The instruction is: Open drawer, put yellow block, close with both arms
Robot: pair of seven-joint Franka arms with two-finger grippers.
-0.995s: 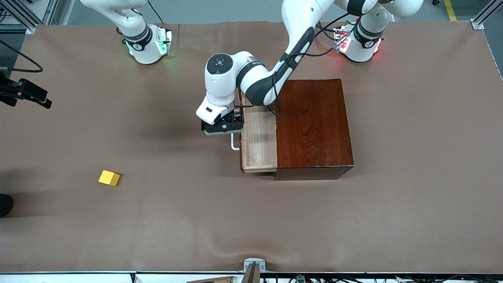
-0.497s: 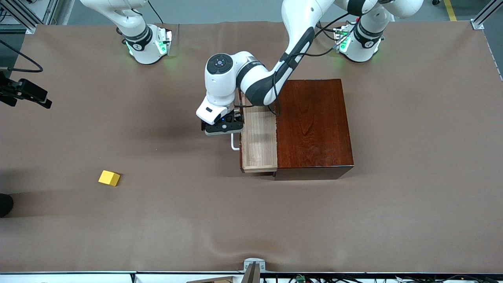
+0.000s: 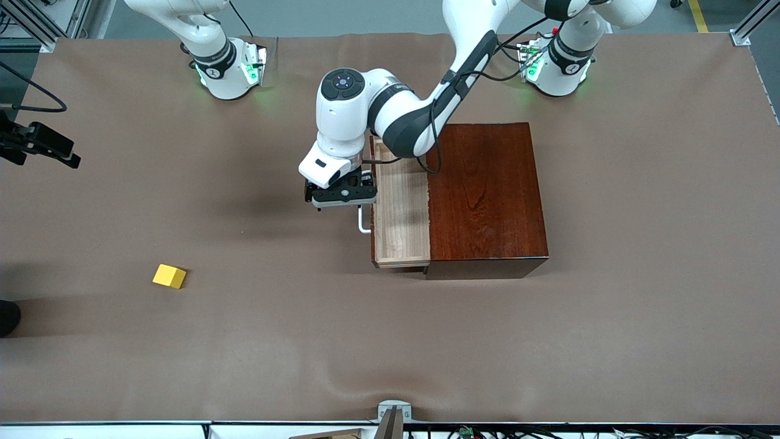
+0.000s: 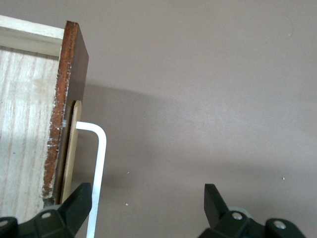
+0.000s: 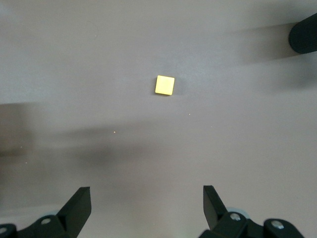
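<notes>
So the table [image 3: 609, 341] carries the mahogany box [image 3: 484, 195] around its middle, with the drawer [image 3: 399, 210] pulled out toward the right arm's end. The left gripper [image 3: 341, 196] hangs over the white handle [image 3: 364, 221], fingers spread wide, nothing held. The right gripper [image 5: 146, 208] is up high with its fingers spread, empty. The yellow block [image 3: 169, 276] sits alone toward the right arm's end, well apart from the drawer.
</notes>
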